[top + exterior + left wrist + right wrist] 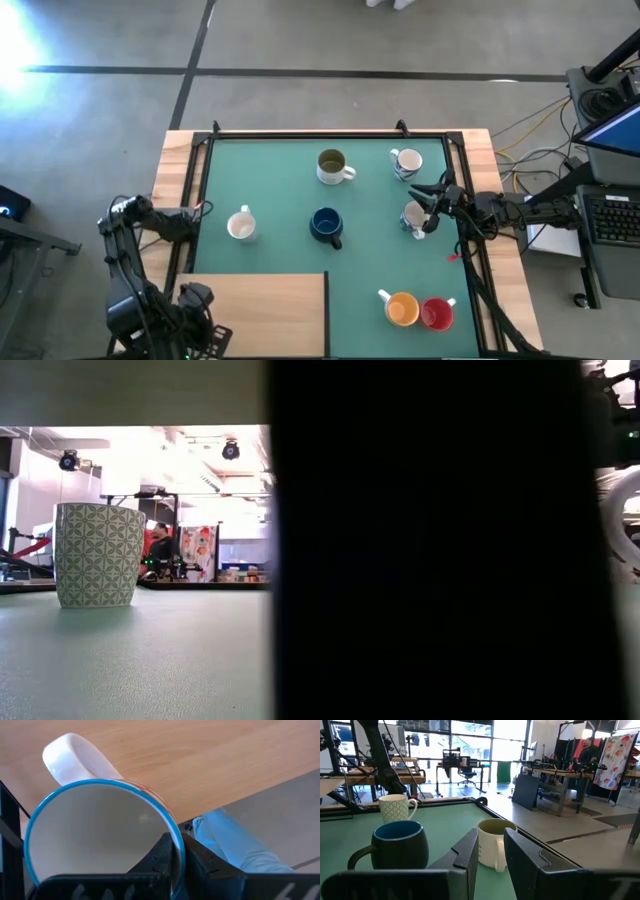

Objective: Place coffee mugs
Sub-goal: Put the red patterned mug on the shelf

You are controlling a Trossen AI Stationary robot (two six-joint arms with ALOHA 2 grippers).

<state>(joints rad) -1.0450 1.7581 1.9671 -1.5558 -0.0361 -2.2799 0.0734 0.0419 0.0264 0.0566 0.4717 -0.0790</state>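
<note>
From above, seven mugs dot the green desk (pixel 270 190): an olive mug (pixel 332 165) at twelve o'clock, a white mug (pixel 406 162) at one, a dark blue mug (pixel 325 224) dead centre, a patterned mug (pixel 240 226) at nine, an orange mug (pixel 402 308) and red mug (pixel 436 314) touching at five. The right pincer (pixel 428 212) hangs over another pale mug (pixel 414 215) at three. At desk level, the patterned mug (pixel 97 554) stands upright beside a dark blur. Left wrist: the left pincer (pixel 179 851) is clenched on the rim of a blue-rimmed mug (pixel 95 840), wooden board (pixel 200 760) behind. Right wrist: the right pincer (pixel 491 851) is released, its fingers framing the olive mug (pixel 495 843) farther off, the blue mug (pixel 399 845) beside.
</note>
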